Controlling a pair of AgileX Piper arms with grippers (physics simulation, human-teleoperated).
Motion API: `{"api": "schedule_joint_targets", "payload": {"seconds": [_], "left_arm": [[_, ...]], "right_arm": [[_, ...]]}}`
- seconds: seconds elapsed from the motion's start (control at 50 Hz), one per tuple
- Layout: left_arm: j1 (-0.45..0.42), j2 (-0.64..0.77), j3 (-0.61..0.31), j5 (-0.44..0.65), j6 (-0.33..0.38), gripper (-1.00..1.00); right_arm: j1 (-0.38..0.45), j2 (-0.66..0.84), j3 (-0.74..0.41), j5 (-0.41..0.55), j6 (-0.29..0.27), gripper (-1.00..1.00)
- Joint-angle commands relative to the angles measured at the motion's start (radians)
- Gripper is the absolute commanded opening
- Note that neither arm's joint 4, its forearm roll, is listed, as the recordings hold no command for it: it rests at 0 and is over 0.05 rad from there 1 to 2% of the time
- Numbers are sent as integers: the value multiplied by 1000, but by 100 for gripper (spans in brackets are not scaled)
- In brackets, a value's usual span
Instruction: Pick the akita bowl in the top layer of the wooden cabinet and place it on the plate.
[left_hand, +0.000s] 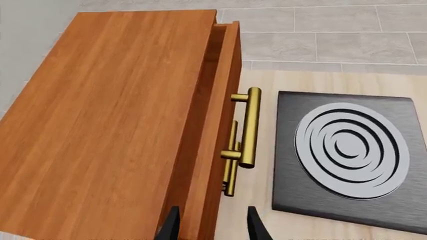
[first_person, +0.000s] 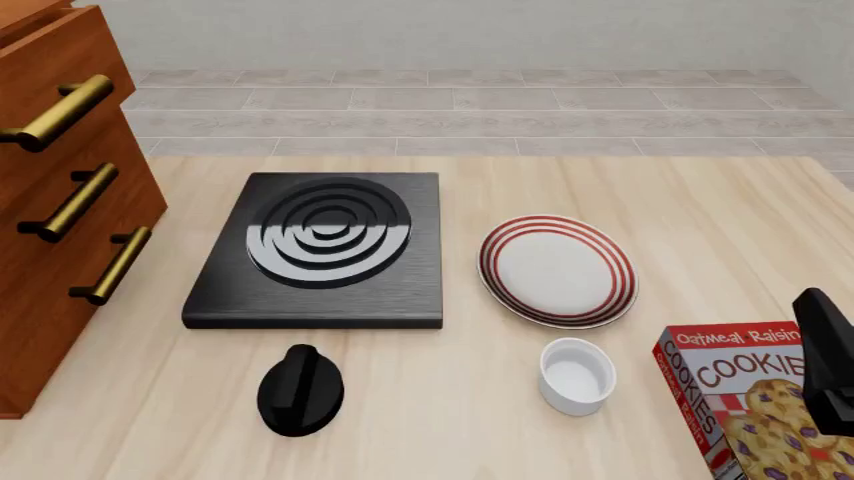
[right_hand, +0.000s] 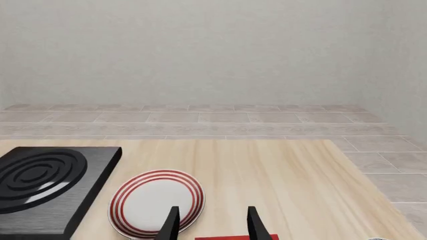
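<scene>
Jaws, both sets: parted and holding nothing; left gripper above the wooden cabinet, right gripper near the plate. Top layer: slightly ajar, brass handle running lengthwise ahead of my left fingers. Akita bowl: unseen, presumably inside. Left arm nearer; the stove bounds the pull-out room.

The only writing I can read is on the cookie box at the counter's near right corner: "Oatmeal Raisin" in small letters along its top, with "COOKIES" in large letters beneath. Nothing else carries text.
</scene>
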Motion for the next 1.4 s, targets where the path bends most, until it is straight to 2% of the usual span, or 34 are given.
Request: {"api": "schedule_joint_targets", "payload": {"seconds": [0.02,0.44,1.4], "left_arm": [[18,0,29,-11,3,100],[30,-5,86,-28,5,100],[-152,47,43,-1,-146,100]], "right_arm": [[1,-1,1,1,-1,100],[0,0,2,0,1,100],[-8,-3,2,-2,19,100]]}}
